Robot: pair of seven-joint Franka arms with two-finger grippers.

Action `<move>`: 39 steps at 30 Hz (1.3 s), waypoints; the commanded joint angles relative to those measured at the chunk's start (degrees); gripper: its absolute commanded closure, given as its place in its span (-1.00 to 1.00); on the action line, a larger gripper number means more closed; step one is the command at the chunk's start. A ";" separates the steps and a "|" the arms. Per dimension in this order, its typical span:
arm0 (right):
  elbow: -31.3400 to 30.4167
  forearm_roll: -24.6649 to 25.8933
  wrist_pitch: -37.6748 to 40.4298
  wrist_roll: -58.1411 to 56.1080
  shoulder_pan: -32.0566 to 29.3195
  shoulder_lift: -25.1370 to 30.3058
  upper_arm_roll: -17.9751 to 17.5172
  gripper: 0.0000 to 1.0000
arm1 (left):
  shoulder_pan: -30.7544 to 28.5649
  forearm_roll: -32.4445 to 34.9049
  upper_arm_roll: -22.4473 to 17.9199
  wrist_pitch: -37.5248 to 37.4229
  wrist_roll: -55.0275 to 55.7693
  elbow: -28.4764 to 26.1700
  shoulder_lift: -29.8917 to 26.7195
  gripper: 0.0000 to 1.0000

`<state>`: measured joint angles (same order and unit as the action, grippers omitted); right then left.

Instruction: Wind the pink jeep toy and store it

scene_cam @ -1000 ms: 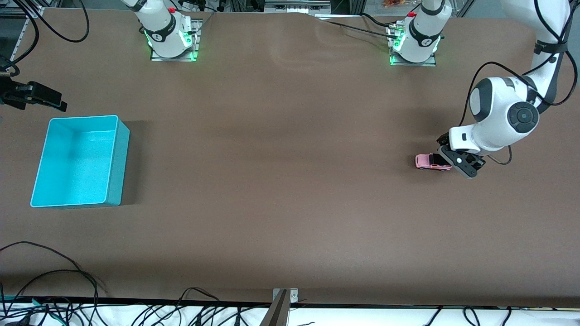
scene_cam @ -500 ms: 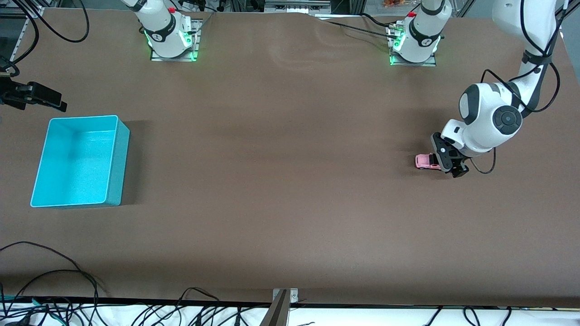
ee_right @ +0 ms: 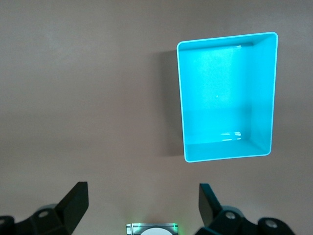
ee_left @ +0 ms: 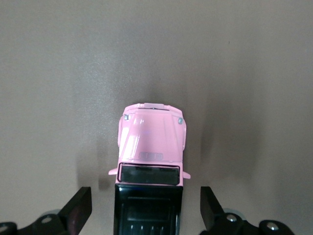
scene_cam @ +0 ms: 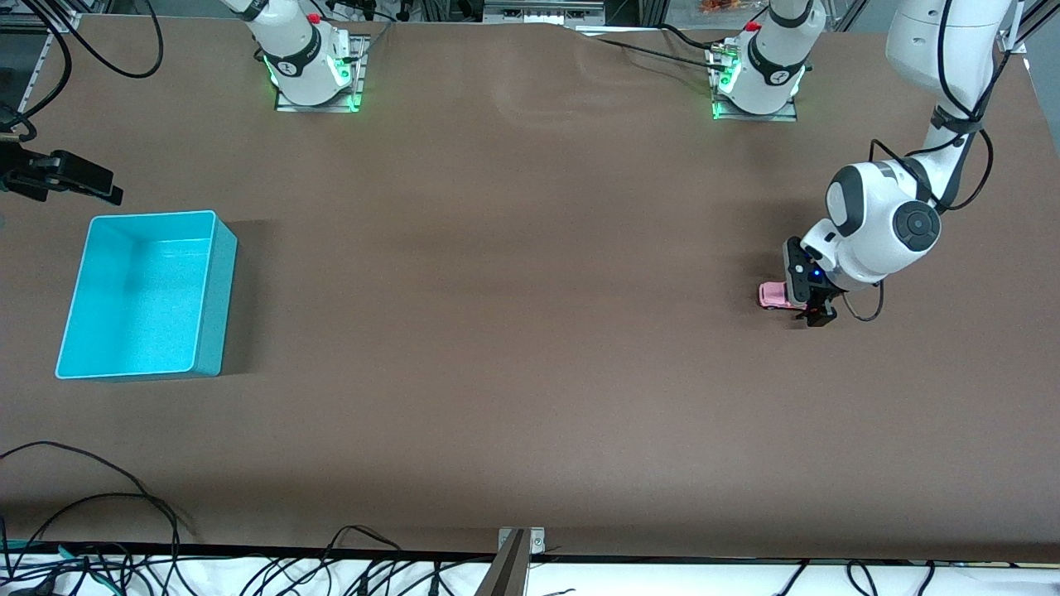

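The left gripper (scene_cam: 805, 300) is down at the table (scene_cam: 513, 331) toward the left arm's end, its two dark, blunt fingers (ee_left: 78, 209) spread wide on either side of the pink jeep toy (ee_left: 150, 166) with a gap on each side, touching nothing. The toy is small, glossy and boxy, with a smooth pale-pink hood and a black ribbed roof, and stands on the matte brown tabletop with bare surface all around it. The right gripper (ee_right: 142, 208) waits, fingers spread and empty, above the smooth, empty, rectangular turquoise bin (scene_cam: 211, 290), which sits toward the right arm's end, well apart from the toy.
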<state>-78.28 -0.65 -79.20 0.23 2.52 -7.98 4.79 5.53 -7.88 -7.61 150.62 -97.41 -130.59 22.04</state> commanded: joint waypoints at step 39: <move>-0.47 -1.10 -1.65 -0.31 0.03 0.16 0.22 -1.00 | 3.79 -2.14 2.25 -1.21 5.47 1.31 -0.94 1.00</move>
<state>-78.28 -0.66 -80.38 0.22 2.56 -8.27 4.77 8.22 -8.10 -5.05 150.38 -91.96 -129.69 20.50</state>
